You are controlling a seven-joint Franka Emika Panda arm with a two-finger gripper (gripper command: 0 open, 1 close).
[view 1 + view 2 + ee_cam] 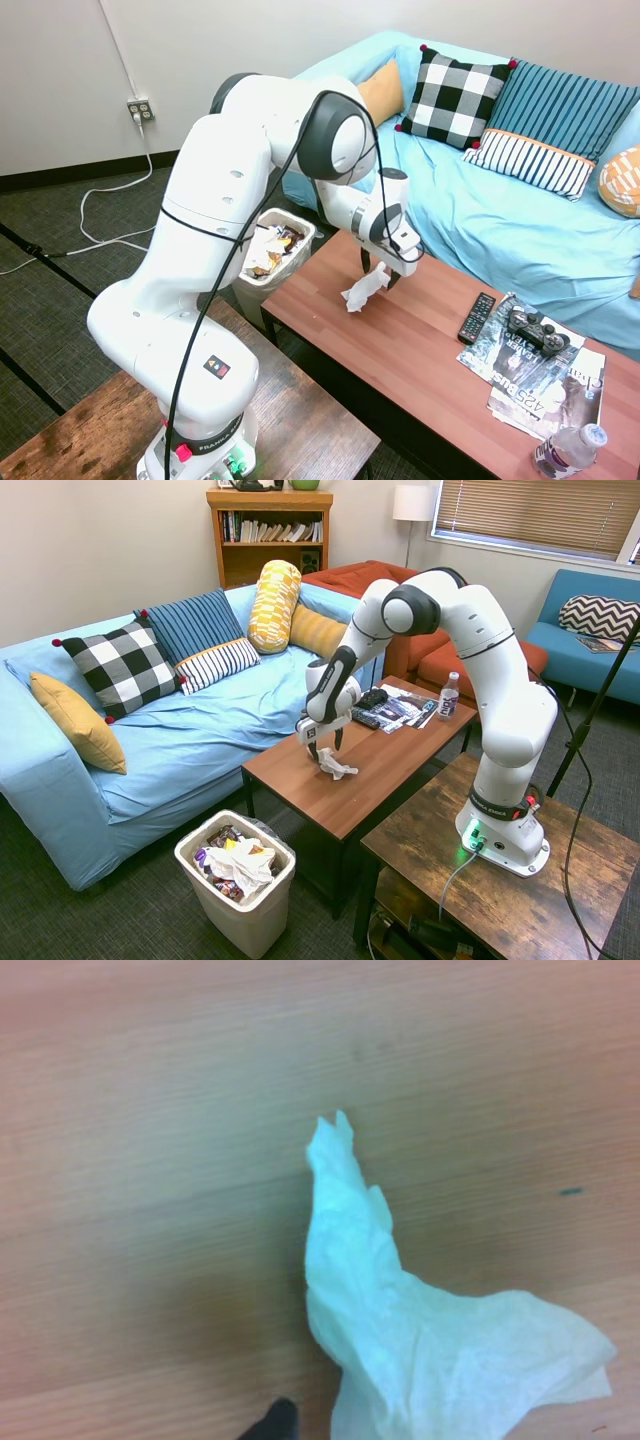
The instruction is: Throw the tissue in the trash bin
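End effector open over top of tissue, its lower end touching counter near left end. Trash bin on floor just past that end. Risk: thin pinch on loose paper could slip mid-carry, dropping tissue short of bin.

- A home living room.
- A sofa draped in a light blue cover, with checked, striped and yellow cushions.
- A low wooden coffee table holding magazines and a remote control.
- At 12 o'clock in the second exterior view, a bookshelf; at 1 o'clock, a floor lamp and window blinds.
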